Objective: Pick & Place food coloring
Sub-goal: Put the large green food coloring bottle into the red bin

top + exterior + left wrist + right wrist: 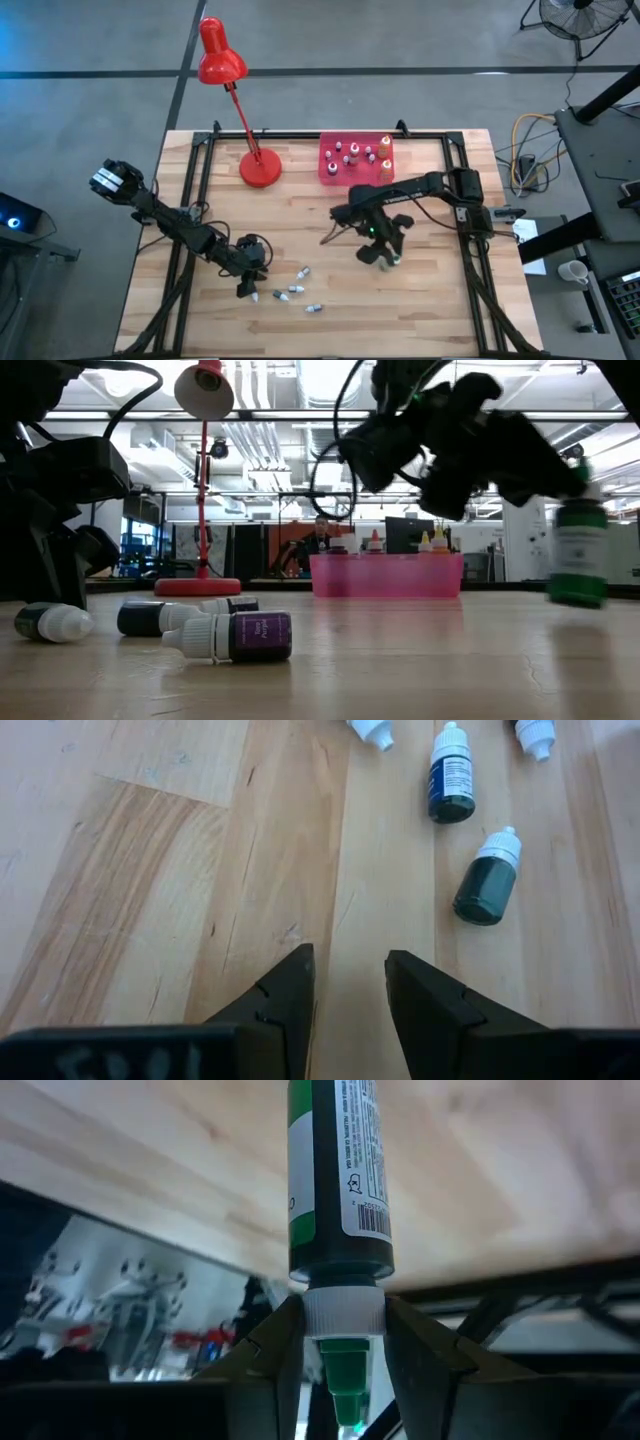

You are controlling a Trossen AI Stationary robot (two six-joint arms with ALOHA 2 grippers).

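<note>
My right gripper (pixel 385 257) is shut on a dark green dropper bottle (pixel 338 1175) over the table's middle right; the bottle also shows in the low view (pixel 580 555). My left gripper (pixel 345 990) is open and empty, low over the table's near left (pixel 245 285). Several small dropper bottles lie on their sides just beyond it, among them two dark ones (pixel 452 785) (pixel 487 878). Others lie in the low view, one with a purple label (pixel 250 637). A pink tray (pixel 328 172) at the far middle holds several upright bottles. My right gripper pinches the green bottle by its white cap collar (pixel 343 1312) between its two fingers, one on each side. The fingers come from above, slanting about halfway between straight down and level. The bottle hangs upright below them, cap up; its base (pixel 578 598) sits at or just above the tabletop.
A red desk lamp (pixel 260 168) stands at the far left of the table, left of the tray. Black frame rails (pixel 470 250) run along the table's left and right sides. Bare wood lies between the loose bottles and the tray.
</note>
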